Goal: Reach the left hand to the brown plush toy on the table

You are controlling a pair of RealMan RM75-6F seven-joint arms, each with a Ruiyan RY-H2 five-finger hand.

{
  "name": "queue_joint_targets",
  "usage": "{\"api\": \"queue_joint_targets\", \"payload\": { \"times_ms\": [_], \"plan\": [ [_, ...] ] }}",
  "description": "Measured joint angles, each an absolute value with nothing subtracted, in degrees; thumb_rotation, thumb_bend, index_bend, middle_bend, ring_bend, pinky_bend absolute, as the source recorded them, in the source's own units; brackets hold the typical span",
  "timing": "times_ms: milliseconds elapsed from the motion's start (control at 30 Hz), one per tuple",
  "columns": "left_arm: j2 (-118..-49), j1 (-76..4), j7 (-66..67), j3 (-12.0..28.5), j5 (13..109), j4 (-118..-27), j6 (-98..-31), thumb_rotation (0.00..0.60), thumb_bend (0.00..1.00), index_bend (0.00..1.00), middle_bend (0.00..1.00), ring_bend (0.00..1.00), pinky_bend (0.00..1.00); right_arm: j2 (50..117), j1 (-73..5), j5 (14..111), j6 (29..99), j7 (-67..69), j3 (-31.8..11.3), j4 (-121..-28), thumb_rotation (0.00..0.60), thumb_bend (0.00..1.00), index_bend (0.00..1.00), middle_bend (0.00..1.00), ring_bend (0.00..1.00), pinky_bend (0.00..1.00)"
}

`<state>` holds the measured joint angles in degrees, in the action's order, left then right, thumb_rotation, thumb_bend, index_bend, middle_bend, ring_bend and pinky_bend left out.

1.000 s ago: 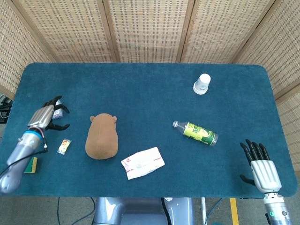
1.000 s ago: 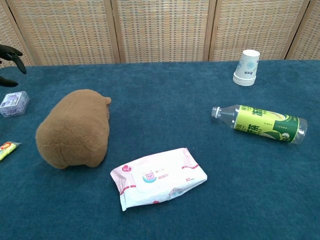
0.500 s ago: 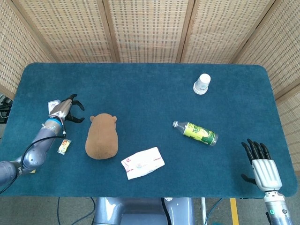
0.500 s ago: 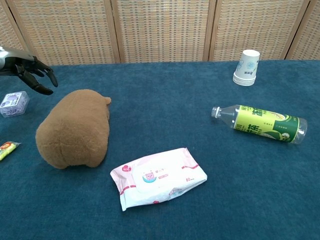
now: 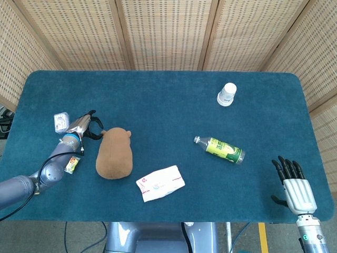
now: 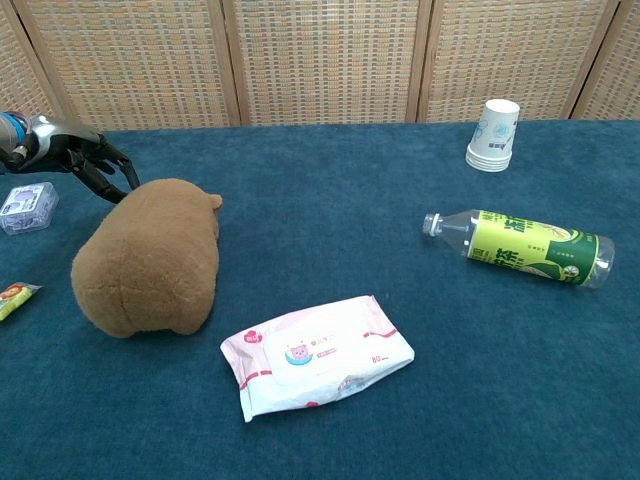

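Since the earlier frames, the left hand (image 5: 86, 124) has travelled across the table from the left edge toward the plush toy, and it now sits just beside the toy's head end; contact between fingertips and fur cannot be confirmed. Its fingers are spread apart and hold nothing.

Items, largest first:

- Table (image 5: 158, 100): covered in dark blue cloth, carrying every object listed below.
- Plush toy (image 5: 114, 153): brown, lying left of the table's centre, rounded head pointing away from the robot.
- Right hand (image 5: 295, 187): at the near right corner of the table, fingers extended and apart, holding nothing.
- Wipes pack (image 5: 160, 183): white and pink, lying flat near the toy's right side, toward the front edge.
- Bottle (image 5: 219, 149): clear with a green label, lying on its side right of centre.
- Paper cup (image 5: 227, 94): white, upside down, toward the far right.
- Small clear box (image 5: 61, 122): just left of the left hand.
- Small packet (image 5: 72, 164): beside the left forearm.
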<state>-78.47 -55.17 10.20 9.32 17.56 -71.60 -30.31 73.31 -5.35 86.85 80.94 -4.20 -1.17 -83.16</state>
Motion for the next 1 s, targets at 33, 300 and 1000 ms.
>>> {"api": "queue_joint_targets", "payload": {
  "times_ms": [33, 300, 1000],
  "plan": [
    [-78.62, -55.2, 9.82, 9.37, 17.69, -71.51, -30.25, 0.6, 0.37, 0.47, 0.0, 0.0, 0.0, 73.34, -5.36, 86.86, 80.91, -4.24, -1.14, -83.13, 0.6, 0.08, 0.0, 0.0, 0.0, 0.0],
    [-78.66, -55.16, 7.54, 9.65, 19.05, -71.77, -29.06, 0.6, 0.38, 0.48, 0.0, 0.0, 0.0, 73.55, -5.36, 86.82, 80.91, -4.53, -1.08, -83.07, 0.6, 0.08, 0.0, 0.0, 0.0, 0.0],
    [-79.14, -55.12, 4.44, 8.6, 21.18, -71.81, -28.74, 0.6, 0.48, 0.57, 0.0, 0.0, 0.0, 73.36, -5.21, 87.53, 81.91, -4.08, -1.01, -83.22, 0.6, 0.08, 0.0, 0.0, 0.0, 0.0]
  ]
}}
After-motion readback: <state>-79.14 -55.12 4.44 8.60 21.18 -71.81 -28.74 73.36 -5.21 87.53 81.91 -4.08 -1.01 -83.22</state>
